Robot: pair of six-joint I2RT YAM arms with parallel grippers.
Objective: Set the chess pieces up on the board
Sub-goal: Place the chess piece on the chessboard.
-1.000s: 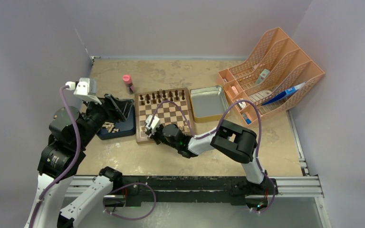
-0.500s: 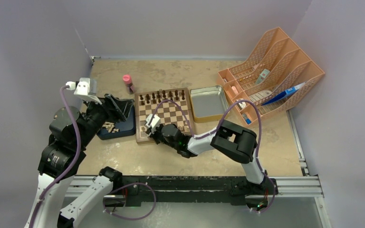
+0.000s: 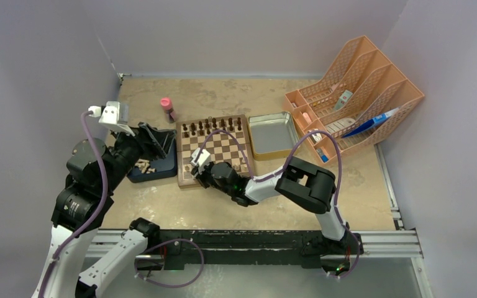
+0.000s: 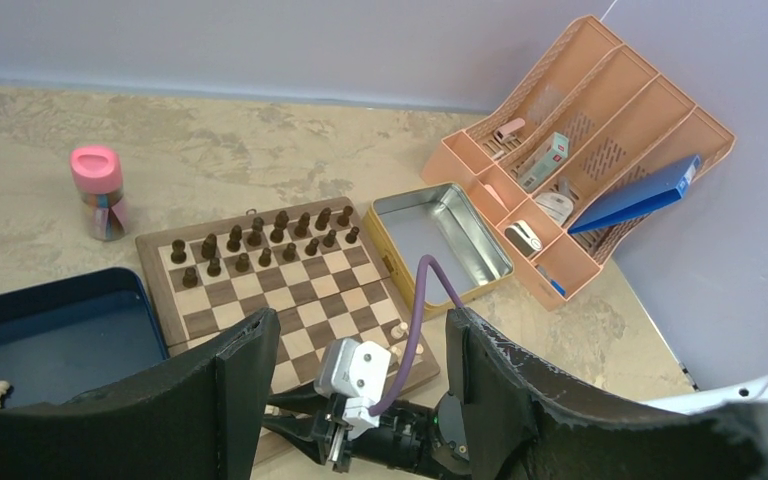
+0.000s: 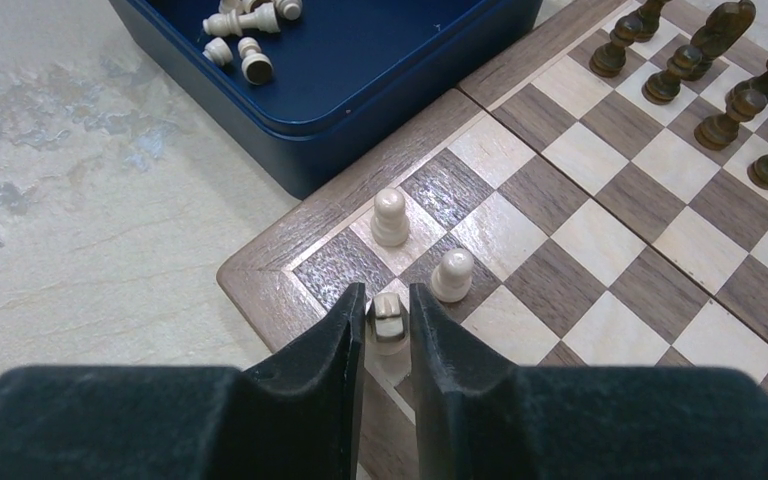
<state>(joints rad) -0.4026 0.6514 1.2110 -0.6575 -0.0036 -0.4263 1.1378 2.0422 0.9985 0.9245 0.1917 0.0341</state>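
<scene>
Barely parted, right gripper [image 5: 388,293] flanks 1 pale turned-wood piece [image 5: 388,322] (left gripper [image 4: 360,325] gapes empty).

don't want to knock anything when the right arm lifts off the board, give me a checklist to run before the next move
1. The pale piece between the right gripper fingers is upright at the board corner: ok
2. Fingers let go of it: cannot tell
3. The two neighbouring pawns are upright and apart from the fingers: ok
4. The left gripper is open and empty: ok
5. More pale pieces wait in the blue tray: ok
</scene>
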